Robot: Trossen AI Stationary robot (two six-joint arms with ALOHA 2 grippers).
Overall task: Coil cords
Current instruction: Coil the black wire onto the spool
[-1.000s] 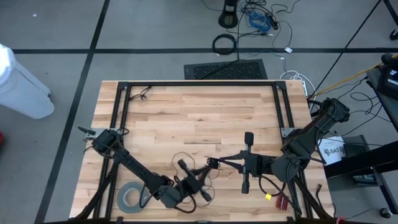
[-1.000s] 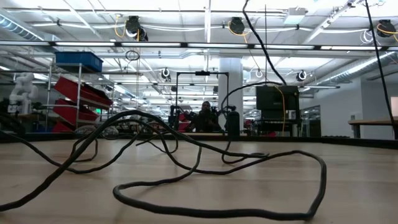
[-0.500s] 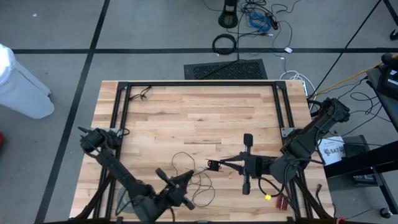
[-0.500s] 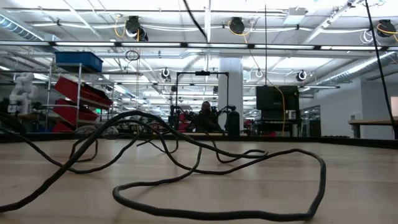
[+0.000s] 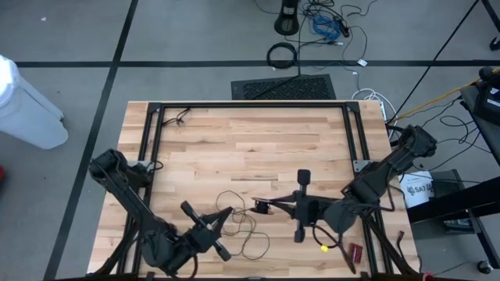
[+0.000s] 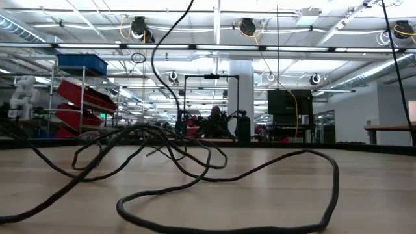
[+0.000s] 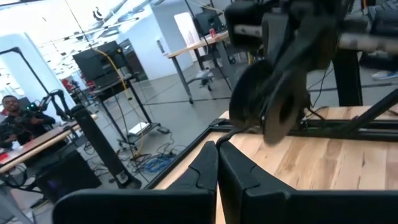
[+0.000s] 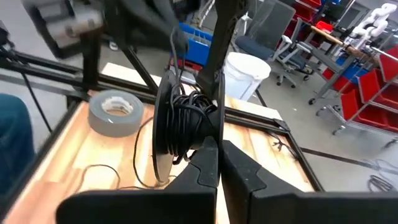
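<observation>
- Here, the left pincer point(image 5: 225, 221) is raised well above the near part of the wooden tabletop point(image 5: 234, 140), reaching in from the left arm's base at the near-left edge; its own wrist view shows its two dark fingers point(image 7: 205, 168) pressed together, clenched with nothing visible between them.
- The right pincer point(image 5: 262, 208) reaches in from the right side toward the middle of the near half of the tabletop, and its fingers point(image 8: 208, 158) are also closed tight; in its wrist view they meet at the small round black disc point(image 8: 180, 124), standing on edge with dark wire wound around its middle, so it appears to be clenched on that disc.
- The cords point(image 5: 238, 222) lie as loose thin loops on the wood between the two pincers, from just beside the left pincer across toward the right one.
- Seen from table height, the same wire point(image 6: 214, 188) sprawls in wide flat curves over the tabletop, with one strand rising out of the top of the view.
- A grey tape roll point(image 8: 115, 111) lies flat on the tabletop beyond the disc in the right wrist view; the overhead view does not show it.
- Black and blue cables point(image 5: 324, 23) lie on the floor beyond the far edge of the tabletop.
</observation>
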